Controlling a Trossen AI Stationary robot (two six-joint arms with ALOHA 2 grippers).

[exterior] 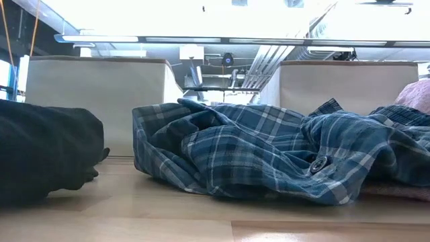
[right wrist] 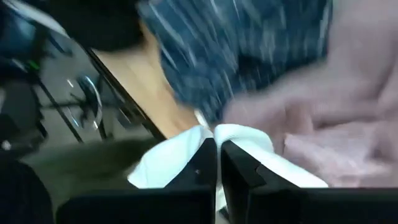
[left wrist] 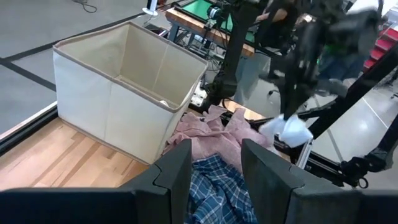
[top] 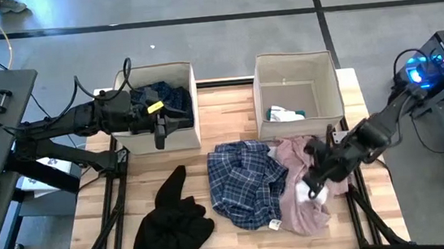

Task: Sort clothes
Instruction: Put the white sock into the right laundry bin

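Right gripper [top: 316,187] near worktop's [top: 228,107] right edge, jaws pinching white sock [top: 320,195] above pale pink shirt [top: 297,184]; left gripper [top: 159,129] jaws spread over left bin [top: 184,136].

Right gripper [top: 317,190] holds a white sock [top: 304,193] above the pale pink shirt [top: 300,184].

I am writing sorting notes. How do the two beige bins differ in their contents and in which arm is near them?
The left bin holds a dark navy patterned garment; the right bin holds only a small white and teal piece and is mostly bare. The left gripper hangs at the left bin's front wall; no gripper is at the right bin. Both are beige, open-topped.
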